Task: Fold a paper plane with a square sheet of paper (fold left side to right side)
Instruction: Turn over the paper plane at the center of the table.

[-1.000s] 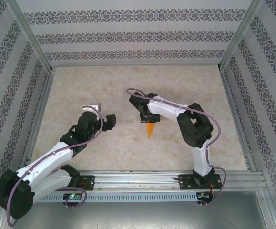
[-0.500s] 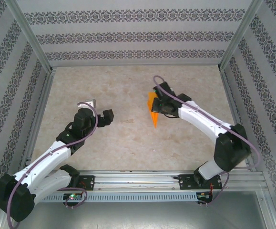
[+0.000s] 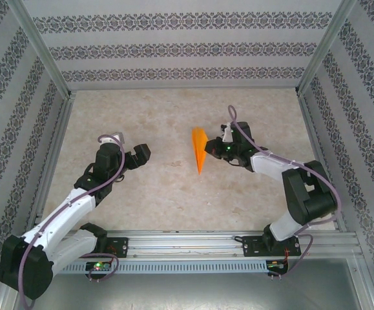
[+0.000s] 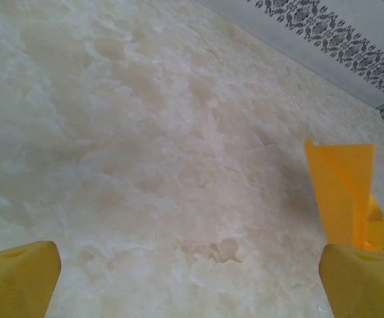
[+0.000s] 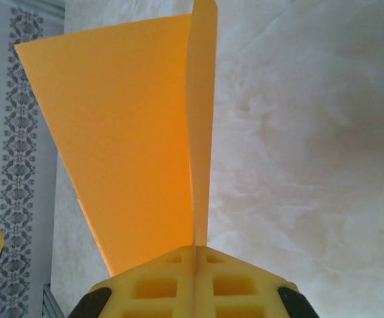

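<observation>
The left hand [image 3: 137, 155] hangs with yellow fingers spread wide over the pale, marbled surface [image 3: 174, 200], holding nothing. Right of it, near mid-surface, the paper plane [image 3: 199, 150] is a slim dart of thin matte orange paper, long axis running far to near, tip toward the arm bases, centre crease sharp. The right hand [image 5: 195, 262] pinches its side, fingers pressed together on the sheet

Orange paper plane [image 3: 199, 150]: slim folded dart, tip toward near edge, pinched in right fingers [image 5: 158, 288], mid-table.
</observation>
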Robot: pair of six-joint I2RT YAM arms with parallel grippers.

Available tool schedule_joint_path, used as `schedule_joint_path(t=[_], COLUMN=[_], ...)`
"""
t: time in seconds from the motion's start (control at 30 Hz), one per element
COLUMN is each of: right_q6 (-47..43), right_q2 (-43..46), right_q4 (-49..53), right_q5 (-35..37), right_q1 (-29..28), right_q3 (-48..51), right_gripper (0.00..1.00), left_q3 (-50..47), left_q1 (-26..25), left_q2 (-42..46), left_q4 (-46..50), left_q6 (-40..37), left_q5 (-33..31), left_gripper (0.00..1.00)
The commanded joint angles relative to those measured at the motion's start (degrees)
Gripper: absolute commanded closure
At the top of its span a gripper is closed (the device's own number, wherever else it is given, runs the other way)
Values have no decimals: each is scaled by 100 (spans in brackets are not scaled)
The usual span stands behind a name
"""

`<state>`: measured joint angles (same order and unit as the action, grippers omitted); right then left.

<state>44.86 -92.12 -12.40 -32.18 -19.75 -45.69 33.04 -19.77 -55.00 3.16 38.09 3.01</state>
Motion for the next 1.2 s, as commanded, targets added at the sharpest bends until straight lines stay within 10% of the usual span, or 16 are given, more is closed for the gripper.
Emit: schedule_joint_path(t=[0.0, 1.17], right_q6=[-81, -575], right_q2=[-400, -1064], right_q4=[-768, -547], right_q5=[-238, 450], right_q1=[-90, -153], right_q3=[28, 60], right_gripper=[100, 74], left_q3=[80, 211], left_q1=[70, 99], left_q2=[-71, -444], left_q4=[-223, -215], left_q6=[198, 129], left_q5=[206, 429], left_gripper=[0, 0])
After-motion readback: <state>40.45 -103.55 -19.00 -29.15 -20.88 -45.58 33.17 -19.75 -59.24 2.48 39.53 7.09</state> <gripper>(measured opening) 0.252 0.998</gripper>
